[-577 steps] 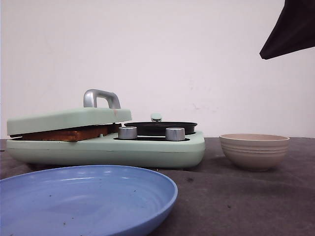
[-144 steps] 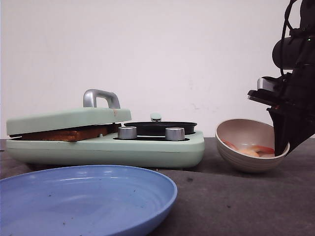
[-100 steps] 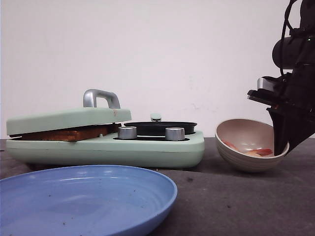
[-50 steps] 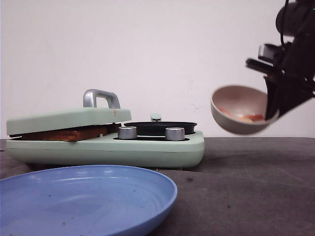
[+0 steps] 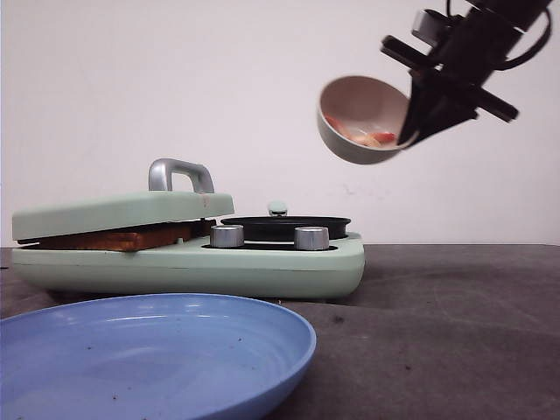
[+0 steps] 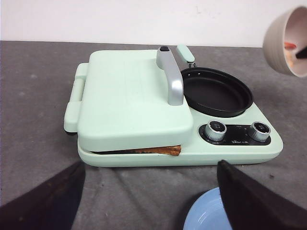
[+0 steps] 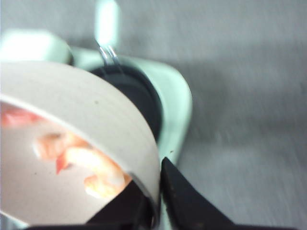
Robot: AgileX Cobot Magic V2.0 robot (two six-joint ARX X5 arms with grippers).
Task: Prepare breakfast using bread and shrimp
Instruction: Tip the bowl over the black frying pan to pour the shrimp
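behind the dark grey bench (image 5: 455, 332) stood a white wall. the black right gripper (image 5: 418, 118) was clamped on the rim of a beige ceramic bowl (image 5: 359, 122), tilted in mid-air, orange-red shrimp (image 7: 91, 165) inside. toasted bread (image 6: 160, 150) lay under the pale green grill lid (image 6: 127, 103).

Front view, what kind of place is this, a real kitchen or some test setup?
Probably a staged test bench, not a kitchen: a breakfast maker, a blue plate and a bowl on a dark mat before a bare white wall.
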